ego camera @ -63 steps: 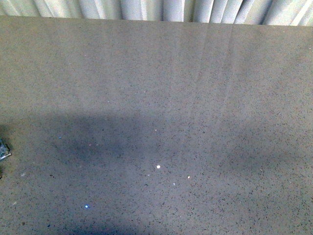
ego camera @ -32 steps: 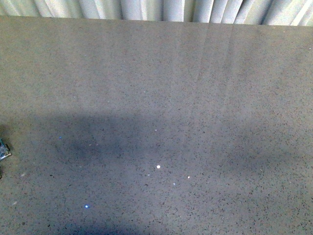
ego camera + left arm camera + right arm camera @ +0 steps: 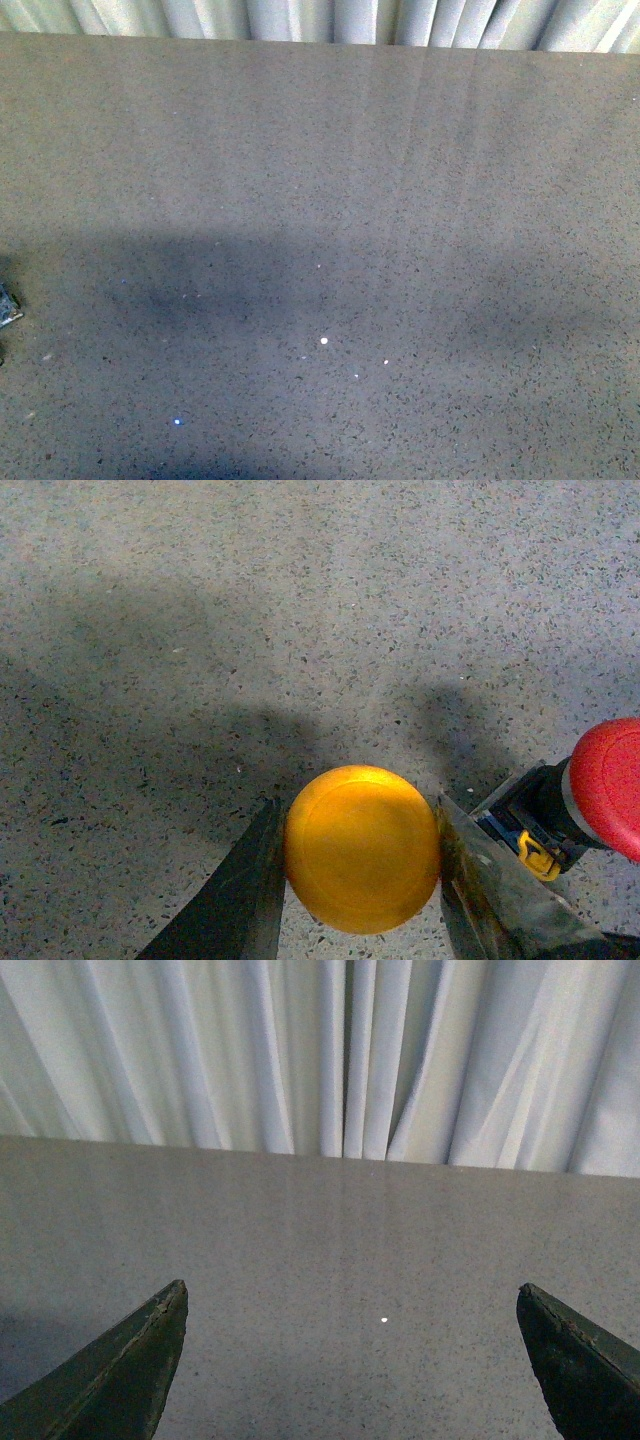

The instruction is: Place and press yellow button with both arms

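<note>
Front view: a speckled grey surface (image 3: 330,180) runs to a pale curtain (image 3: 300,18); a bluish-grey scrap (image 3: 6,304) shows at its left edge, too cut off to name.

Left wrist view: the left claw (image 3: 358,820) is closed on the yellow button (image 3: 362,848), its fingers (image 3: 240,895) pressing both sides of the cap. The dome faces the camera and its long axis points down at the surface. A red button (image 3: 610,785) lies tilted just beside it.

Right wrist view: the right claw (image 3: 350,1288) gapes wide, holding nothing.

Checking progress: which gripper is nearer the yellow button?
Left. The left gripper clasps the yellow button; the right gripper is open over the table, no button in view.
</note>
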`<act>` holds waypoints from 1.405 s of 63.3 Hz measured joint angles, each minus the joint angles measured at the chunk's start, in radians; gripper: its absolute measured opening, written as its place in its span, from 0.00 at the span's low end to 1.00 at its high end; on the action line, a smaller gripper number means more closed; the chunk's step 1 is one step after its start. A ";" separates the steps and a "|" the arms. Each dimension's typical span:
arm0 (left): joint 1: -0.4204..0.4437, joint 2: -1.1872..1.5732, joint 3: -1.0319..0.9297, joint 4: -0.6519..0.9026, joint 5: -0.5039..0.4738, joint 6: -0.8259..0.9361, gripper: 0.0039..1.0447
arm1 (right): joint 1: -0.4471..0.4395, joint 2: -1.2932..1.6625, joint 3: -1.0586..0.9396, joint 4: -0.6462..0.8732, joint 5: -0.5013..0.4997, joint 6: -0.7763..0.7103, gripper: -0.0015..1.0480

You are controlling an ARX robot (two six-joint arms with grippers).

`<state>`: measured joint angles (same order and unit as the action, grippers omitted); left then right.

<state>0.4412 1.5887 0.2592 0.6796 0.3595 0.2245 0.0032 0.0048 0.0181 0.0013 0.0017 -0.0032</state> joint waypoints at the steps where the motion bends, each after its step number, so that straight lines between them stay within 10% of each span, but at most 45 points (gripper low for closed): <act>1: 0.000 -0.001 0.000 -0.001 0.000 0.000 0.32 | 0.000 0.000 0.000 0.000 0.000 0.000 0.91; 32: 0.003 -0.316 0.118 -0.239 0.016 -0.037 0.32 | 0.000 0.000 0.000 0.000 0.000 0.000 0.91; 62: -0.687 -0.214 0.165 -0.142 -0.228 -0.240 0.32 | 0.000 0.000 0.000 0.000 0.000 0.000 0.91; 89: -0.908 0.095 0.237 0.068 -0.315 -0.315 0.32 | 0.000 0.000 0.000 0.000 0.000 0.000 0.91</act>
<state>-0.4664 1.6833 0.4957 0.7471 0.0441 -0.0910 0.0032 0.0048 0.0181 0.0013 0.0017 -0.0032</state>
